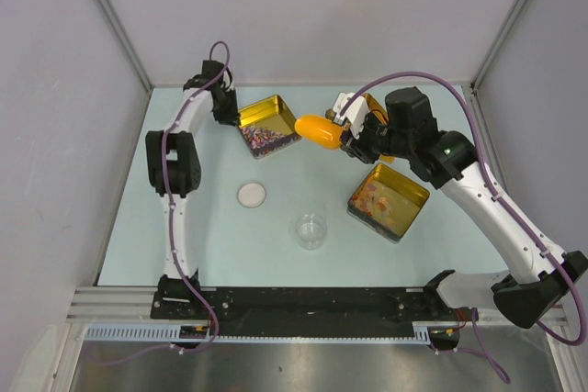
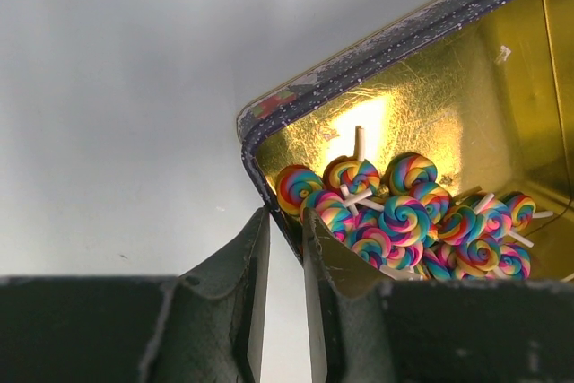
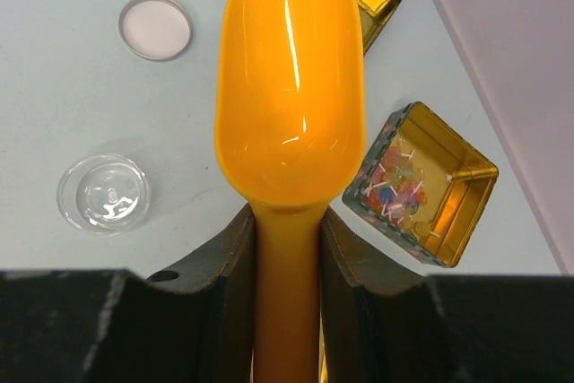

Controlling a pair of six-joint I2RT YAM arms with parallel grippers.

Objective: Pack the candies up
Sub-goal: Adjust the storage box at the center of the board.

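My left gripper (image 1: 231,115) (image 2: 287,221) is shut on the side wall of a gold tin (image 1: 262,112) (image 2: 466,105), one finger inside and one outside. The tin sits flat on the table, and swirled rainbow candies (image 1: 268,140) (image 2: 404,217) on white sticks are heaped in its near side. My right gripper (image 1: 354,130) (image 3: 287,230) is shut on the handle of an empty orange scoop (image 1: 317,130) (image 3: 291,87), whose bowl hangs just right of that tin. More candies (image 1: 381,201) lie in a second gold tin (image 1: 415,192) at the near right.
A clear glass jar (image 1: 311,229) (image 3: 103,193) and a round white lid (image 1: 252,194) (image 3: 155,27) lie on the table nearer the front. In the right wrist view another gold tin (image 3: 466,177) of sweets sits close to the back wall.
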